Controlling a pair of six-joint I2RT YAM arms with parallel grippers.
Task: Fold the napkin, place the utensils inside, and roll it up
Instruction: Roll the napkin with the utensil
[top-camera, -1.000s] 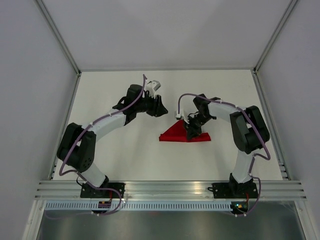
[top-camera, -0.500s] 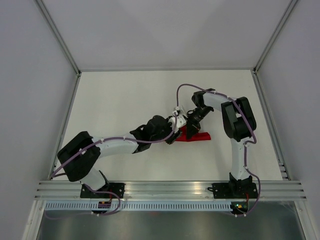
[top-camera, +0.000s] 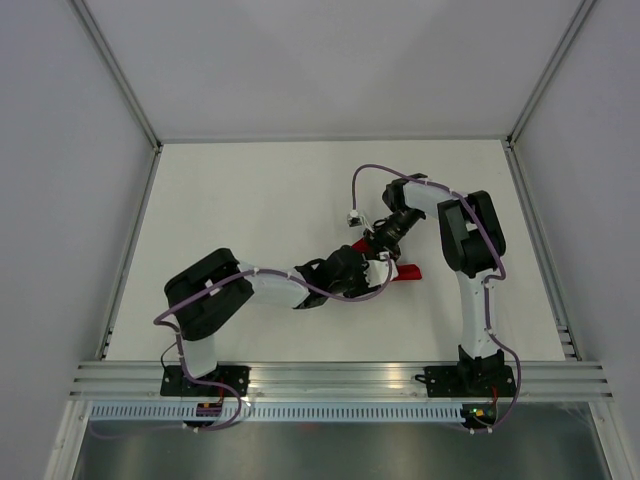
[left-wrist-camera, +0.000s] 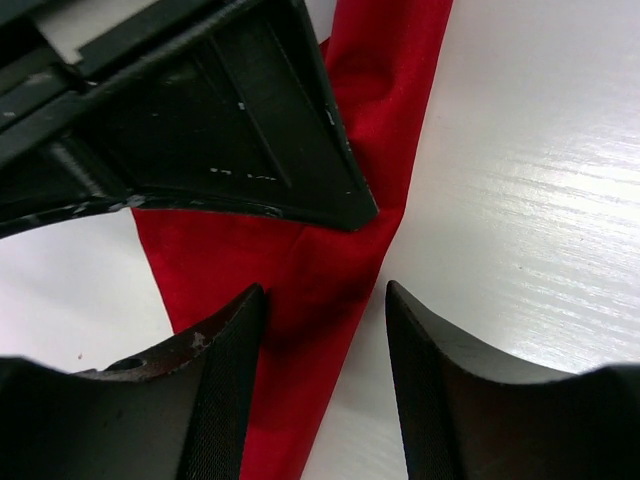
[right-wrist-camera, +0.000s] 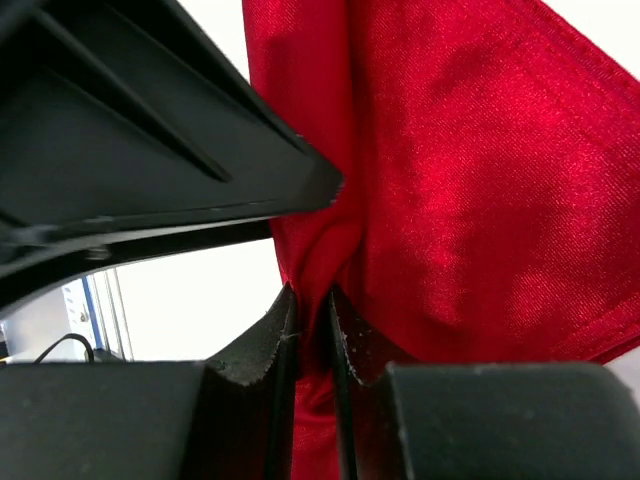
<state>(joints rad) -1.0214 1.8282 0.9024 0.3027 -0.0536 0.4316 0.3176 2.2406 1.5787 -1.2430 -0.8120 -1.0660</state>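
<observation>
Fingertips (right-wrist-camera: 272, 335) of right gripper (right-wrist-camera: 312, 310) nearly closed, pinching a raised fold of the napkin (right-wrist-camera: 480, 200) between them. Jaws of left gripper (left-wrist-camera: 325, 310) stand apart, straddling a narrow strip of the red cloth, not clamped on it; right gripper's body sits just beyond them. Napkin lies bunched on the white table (top-camera: 250, 190), right of centre, mostly hidden under both grippers from above, one red tip poking out right. From near left, left arm reaches across low; from near right, right arm goes far, then bends back left.
</observation>
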